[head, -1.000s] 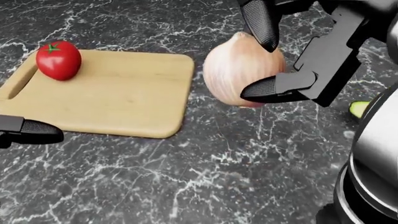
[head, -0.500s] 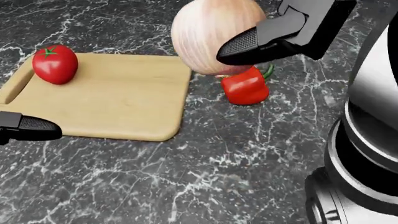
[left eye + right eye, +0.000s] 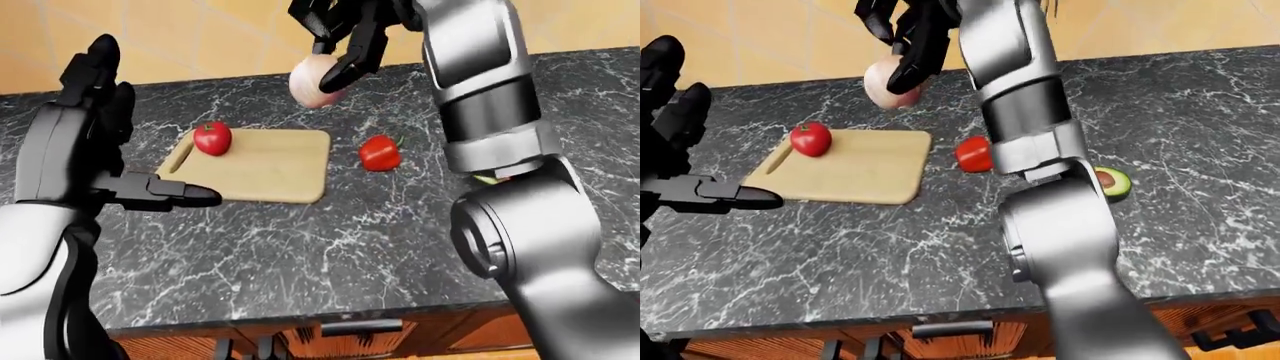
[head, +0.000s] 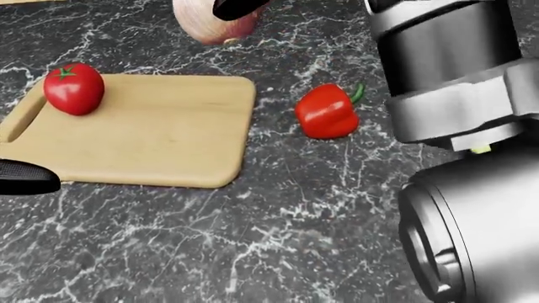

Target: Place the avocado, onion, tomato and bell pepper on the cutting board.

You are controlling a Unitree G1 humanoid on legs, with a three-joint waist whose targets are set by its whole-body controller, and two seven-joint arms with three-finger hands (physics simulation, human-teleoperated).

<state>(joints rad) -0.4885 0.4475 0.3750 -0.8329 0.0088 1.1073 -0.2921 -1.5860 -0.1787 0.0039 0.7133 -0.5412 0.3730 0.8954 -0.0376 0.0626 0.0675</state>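
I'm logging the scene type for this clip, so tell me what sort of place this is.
Most likely a simulated kitchen: a dark marble countertop over wooden cabinet fronts, and a wooden cutting board with a tomato on it and a bell pepper beside it.

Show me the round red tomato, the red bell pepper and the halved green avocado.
round red tomato (image 4: 74,89), head view, middle of its skin.
red bell pepper (image 4: 326,112), head view, its body.
halved green avocado (image 3: 1112,181), right-eye view, cut face.
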